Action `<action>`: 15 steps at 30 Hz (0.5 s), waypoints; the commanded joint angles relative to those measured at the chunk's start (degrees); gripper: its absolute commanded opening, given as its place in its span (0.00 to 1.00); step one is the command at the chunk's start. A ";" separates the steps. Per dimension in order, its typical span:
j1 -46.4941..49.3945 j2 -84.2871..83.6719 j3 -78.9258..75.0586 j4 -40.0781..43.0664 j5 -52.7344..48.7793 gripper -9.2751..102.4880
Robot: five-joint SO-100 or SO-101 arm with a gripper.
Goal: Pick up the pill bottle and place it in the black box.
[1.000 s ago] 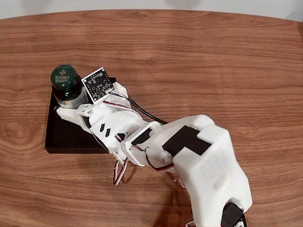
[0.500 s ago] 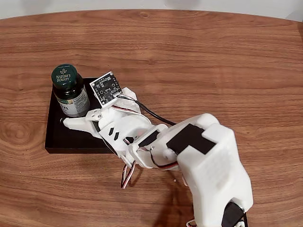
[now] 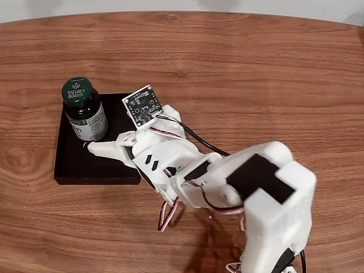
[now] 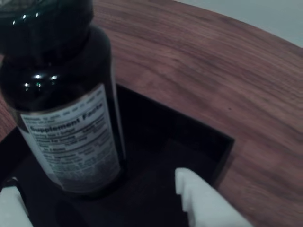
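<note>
Standing upright in the black box, pill bottle clear of hand.

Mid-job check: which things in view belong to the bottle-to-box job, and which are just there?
Job:
- dark green glass pill bottle, green cap, standing in the box
- shallow matte black box
- white two-finger gripper, open, apart from the bottle

Just there:
- brown wooden table

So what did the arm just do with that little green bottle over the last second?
The white pincer let go of the small dark green glass pill bottle and backed away toward the lower right of the fixed view; its jaws now stand open and clear of the glass. The bottle stayed upright in the shallow matte black box, in the far left corner, and the box did not shift.
</note>
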State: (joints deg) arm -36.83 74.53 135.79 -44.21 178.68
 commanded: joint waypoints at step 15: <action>9.67 36.83 15.73 19.42 4.39 0.36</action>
State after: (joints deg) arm -29.44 102.83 150.91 -26.63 182.46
